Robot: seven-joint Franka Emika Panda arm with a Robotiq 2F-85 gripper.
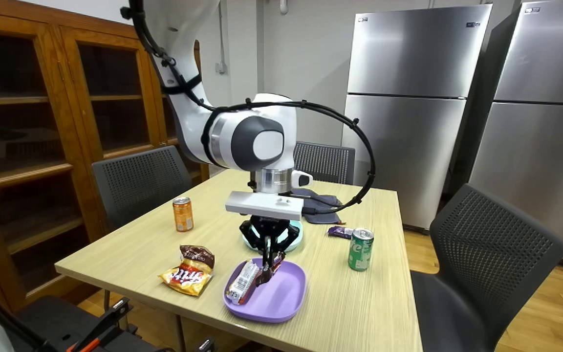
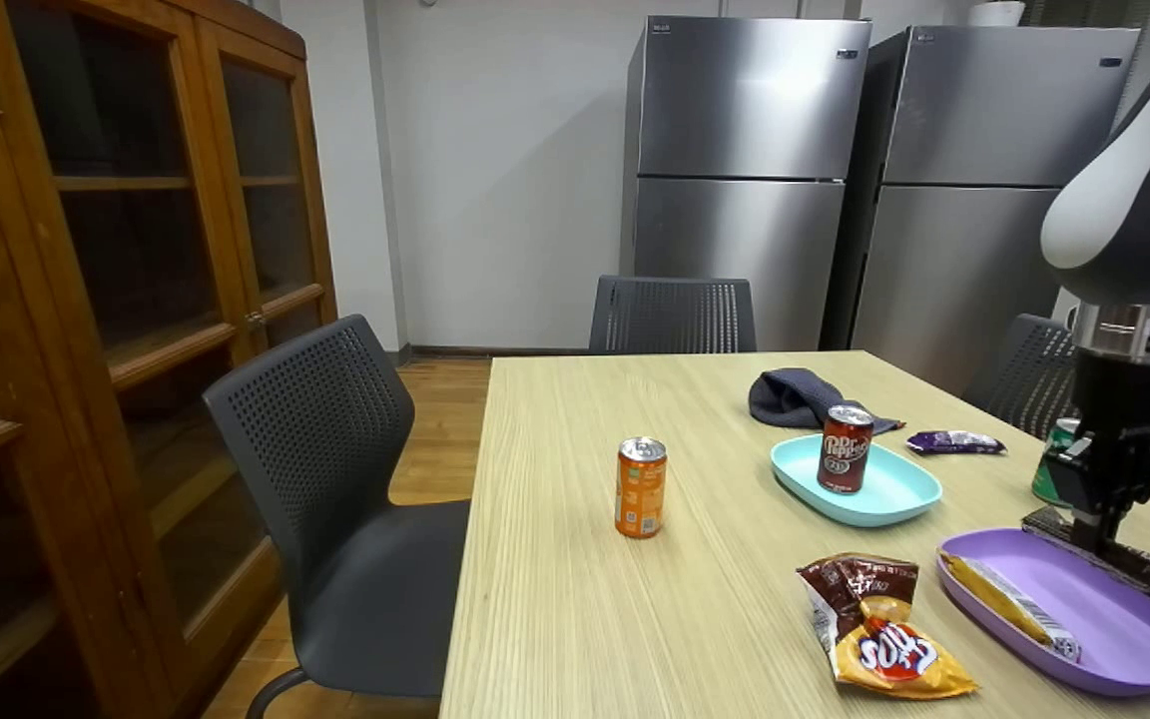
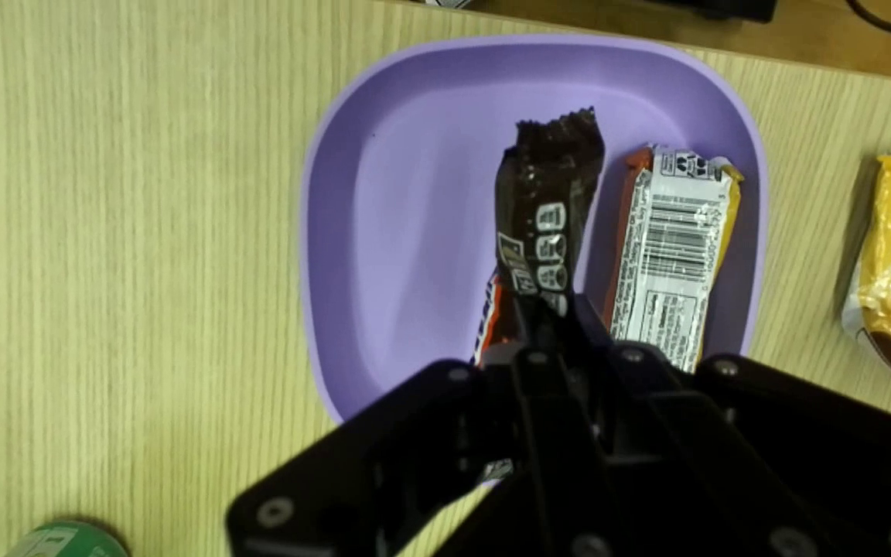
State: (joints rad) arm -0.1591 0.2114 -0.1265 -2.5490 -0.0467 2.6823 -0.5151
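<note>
- Standing beyond the purple tray (image 1: 281,296) and to its left in an exterior view: an orange can (image 1: 183,215).
- Just left of the purple tray: a crumpled yellow-and-brown snack bag (image 1: 191,272).
- Inside the purple tray, along its left wall: a wrapped bar (image 1: 244,282), barcode upward.
- Over the purple tray: the gripper (image 1: 266,268), jaws clamped on a dark-wrapped bar (image 3: 550,193); I cannot tell if this bar touches the tray.
- Beyond the purple tray: a teal plate (image 2: 899,494) with a dark red can (image 2: 845,451) upright on it.
- Farther beyond, slightly right of the purple tray: a dark cloth (image 1: 321,218).
- Right of the purple tray, and beyond: a small purple packet (image 1: 340,232), then a green can (image 1: 360,250).
</note>
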